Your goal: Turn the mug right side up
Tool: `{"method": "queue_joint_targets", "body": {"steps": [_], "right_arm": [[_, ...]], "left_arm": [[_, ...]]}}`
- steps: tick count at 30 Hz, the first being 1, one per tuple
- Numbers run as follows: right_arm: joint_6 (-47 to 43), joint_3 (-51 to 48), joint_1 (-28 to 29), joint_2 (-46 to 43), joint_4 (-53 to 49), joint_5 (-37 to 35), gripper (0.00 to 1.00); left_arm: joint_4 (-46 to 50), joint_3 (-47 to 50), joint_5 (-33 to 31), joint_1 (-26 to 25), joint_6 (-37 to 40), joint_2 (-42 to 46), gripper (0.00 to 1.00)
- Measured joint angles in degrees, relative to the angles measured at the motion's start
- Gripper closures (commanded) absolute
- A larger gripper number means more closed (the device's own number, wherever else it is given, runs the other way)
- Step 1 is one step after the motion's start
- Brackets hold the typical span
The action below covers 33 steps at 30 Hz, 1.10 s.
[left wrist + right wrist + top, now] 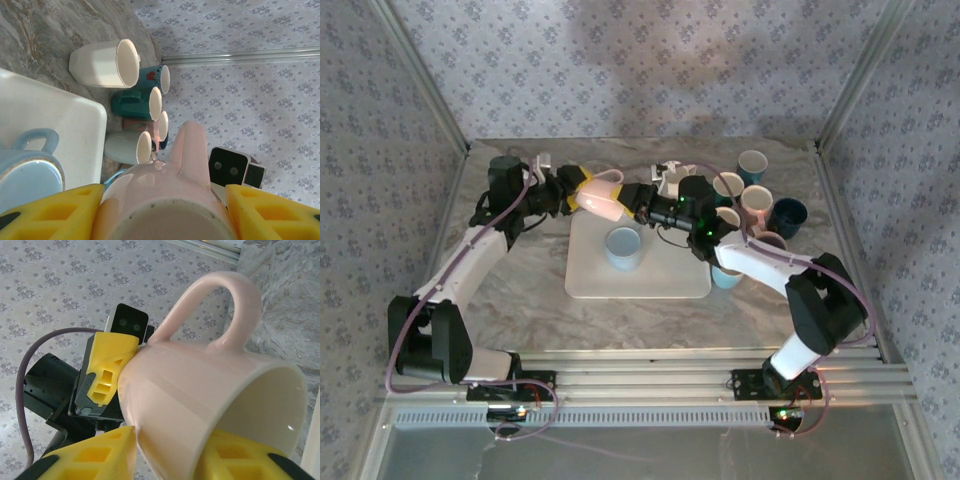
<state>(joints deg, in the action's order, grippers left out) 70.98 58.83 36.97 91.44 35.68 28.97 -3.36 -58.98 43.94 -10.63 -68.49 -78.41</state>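
The pink mug (602,200) hangs in the air over the far edge of the tray (660,285), near its far left corner. It lies on its side, not yet upright, with the handle pointing to the far side.

The left claw (577,192) reaches in from the tray's left and grips the mug at its base end. In the left wrist view its yellow fingers (55,212) press on both sides of the body, and the flat base faces that camera.

The right claw (636,196) comes in from the tray's right, at the mouth end. In the right wrist view one yellow finger sits inside the mug's mouth and the other outside, close against the wall. I cannot tell whether they are clamped on it.

A blue mug (623,247) stands upside down on the tray, base up, nearer than the pink one. A cluster of mugs (756,200) stands on the bench (520,290) just off the tray's far right side.
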Motion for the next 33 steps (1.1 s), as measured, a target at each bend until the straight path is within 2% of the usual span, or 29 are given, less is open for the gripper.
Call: {"method": "queue_joint_targets", "body": {"steps": [2, 4, 7, 14, 19, 24, 29, 33], "right_arm": [[-0.02, 0.00, 0.04, 0.31, 1.33, -0.26, 0.76], [-0.09, -0.07, 0.11, 0.50, 2.69, -0.52, 0.86], [0.22, -0.59, 0.44, 0.48, 6.08, -0.94, 0.99], [-4.76, -3.15, -0.09, -1.14, 4.07, -3.87, 1.00], [-13.14, -3.50, -1.70, -5.64, -6.29, -4.76, 1.00], [-27.47, 1.01, -2.12, -10.36, -23.91, -5.97, 1.00], [-40.28, 8.24, -2.08, -10.80, -38.01, -7.87, 1.00], [-47.30, 12.61, -2.08, -10.08, -45.62, -9.33, 1.00]], "left_arm": [[-0.37, 0.00, 0.09, 0.02, -0.92, 0.00, 0.47], [-0.57, -0.13, 0.04, 0.17, -1.66, -0.02, 0.38], [-0.42, -0.52, -0.66, 0.26, -2.08, 0.00, 0.33], [5.18, -1.46, -0.63, 2.40, 8.37, 0.22, 0.19], [14.21, -2.23, -1.68, 6.38, 21.90, 3.48, 0.11], [22.56, -3.02, -2.05, 6.45, 37.22, 7.78, 0.11], [27.67, -2.25, -2.84, 6.45, 47.69, 10.69, 0.11], [30.01, -0.09, -3.30, 6.45, 53.86, 12.00, 0.11]]}}
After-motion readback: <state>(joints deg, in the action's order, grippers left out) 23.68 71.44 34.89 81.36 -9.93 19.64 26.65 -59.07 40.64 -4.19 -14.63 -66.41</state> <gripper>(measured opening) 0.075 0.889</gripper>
